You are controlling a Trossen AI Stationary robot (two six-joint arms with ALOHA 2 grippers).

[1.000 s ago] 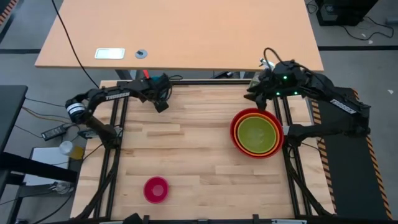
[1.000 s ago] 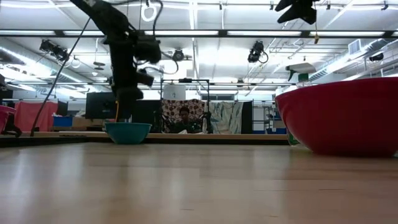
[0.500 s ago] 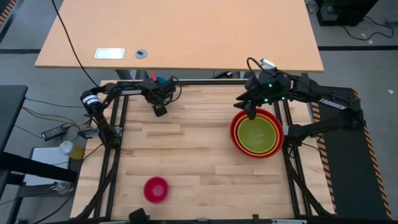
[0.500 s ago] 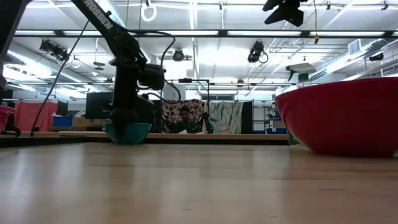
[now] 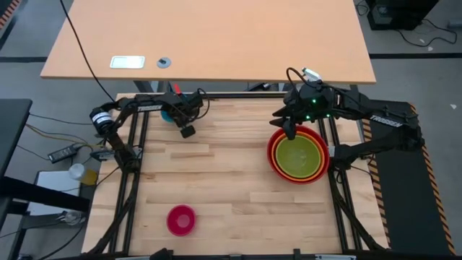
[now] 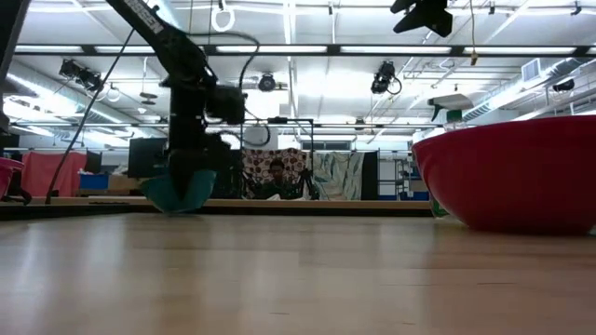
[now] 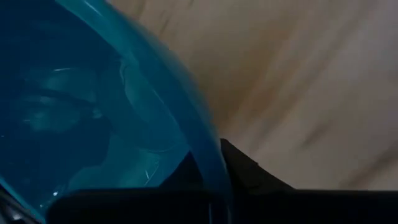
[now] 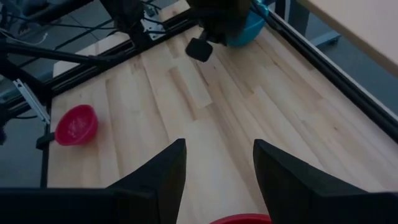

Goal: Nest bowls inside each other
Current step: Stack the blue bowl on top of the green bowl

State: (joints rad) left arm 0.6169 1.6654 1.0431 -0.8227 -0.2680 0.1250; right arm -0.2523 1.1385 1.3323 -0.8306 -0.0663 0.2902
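A blue bowl (image 6: pixel 175 194) stands tilted at the table's far left, with my left gripper (image 5: pixel 177 117) shut on its rim. A red bowl (image 5: pixel 273 153) at the right holds an orange bowl (image 5: pixel 279 137) and a lime green bowl (image 5: pixel 298 156) nested inside it. My right gripper (image 8: pixel 214 177) hangs open high above the stack's far-left rim, holding nothing. A small pink bowl (image 5: pixel 181 219) rests on its base near the table's front left. My left gripper pinches the blue bowl's rim (image 7: pixel 210 163), with one finger inside the bowl and the other finger (image 7: pixel 252 177) outside its wall. The fingers come steeply from above. The bowl sits tipped, with its underside (image 6: pixel 163 207) down on the table.
Black frame rails (image 5: pixel 137 155) run along the table's edges, close behind the blue bowl. Bare wood (image 5: pixel 224 173) lies between the blue bowl, the pink bowl and the stack. A larger tan table (image 5: pixel 216 36) stands beyond the far edge.
My left gripper has sunk onto the blue bowl and shut on its rim; the bowl, upright before, now sits tipped. My right gripper has moved toward the table's left, over the stack's far rim, then kept still, open throughout.
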